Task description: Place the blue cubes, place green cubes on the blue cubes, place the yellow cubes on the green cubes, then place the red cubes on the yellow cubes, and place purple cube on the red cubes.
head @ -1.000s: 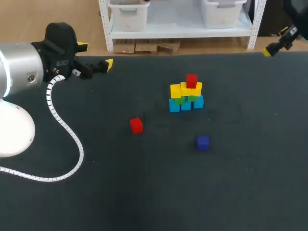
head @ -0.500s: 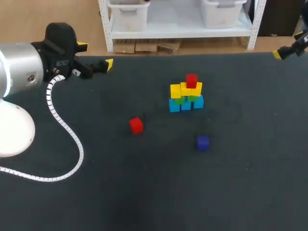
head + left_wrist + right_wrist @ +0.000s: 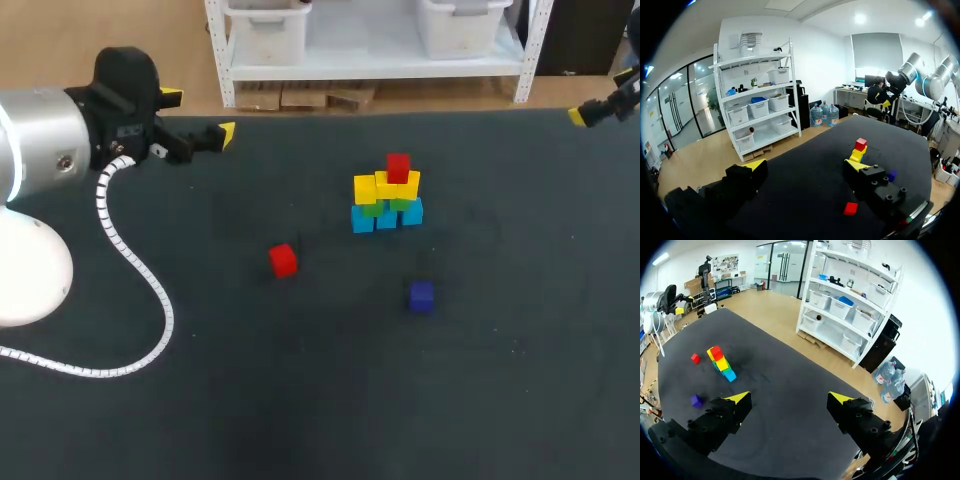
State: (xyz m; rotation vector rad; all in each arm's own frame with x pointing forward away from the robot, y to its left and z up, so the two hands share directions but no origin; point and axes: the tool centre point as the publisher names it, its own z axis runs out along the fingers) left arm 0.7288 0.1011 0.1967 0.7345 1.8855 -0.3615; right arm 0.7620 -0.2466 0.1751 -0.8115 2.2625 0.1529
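Far ahead of the left gripper, spread and empty, the cube stack stands on the dark table, loose red cube nearer. The right gripper, likewise spread, has the purple cube off to its left.

Counter: matte black, no pattern noted. Stack, bottom up: blue cubes (light, cyan-ish), green cubes, yellow cubes, one red cube on top. A second red cube, same shade, is seen loose left of the stack. Purple cube, in front of the stack, is read as dark indigo. Left arm: silver shell, black wrist, white coiled cable. Left gripper and right gripper: black bodies, yellow tips.
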